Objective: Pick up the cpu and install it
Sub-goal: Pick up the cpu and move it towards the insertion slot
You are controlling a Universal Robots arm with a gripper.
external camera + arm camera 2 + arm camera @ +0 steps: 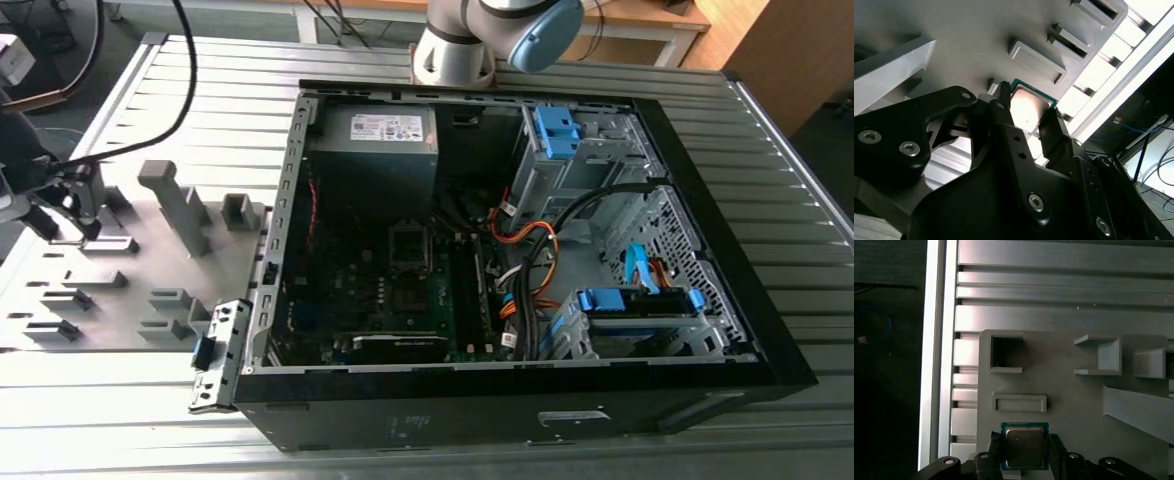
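The cpu (1024, 446), a small flat square chip with a silver-grey top and green edge, is held above the grey fixture plate (1074, 405). It also appears in the second wrist view (1029, 102). My gripper (1025, 449) straddles it, with one black finger (1002, 107) against one side and the other finger (1051, 125) against the opposite side, shut on the chip. In the exterior view the gripper (60, 215) is low over the plate (134, 290) at the far left. The open computer case (761, 300) lies to the right, its motherboard socket (411, 243) uncovered.
Grey upright holders (174, 205) rise from the fixture plate beside the gripper. The robot base (461, 45) stands behind the case. Inside the case are a power supply (374, 140), orange and black cables (534, 260) and blue drive brackets (641, 300). The ribbed metal table (200, 90) carries everything.
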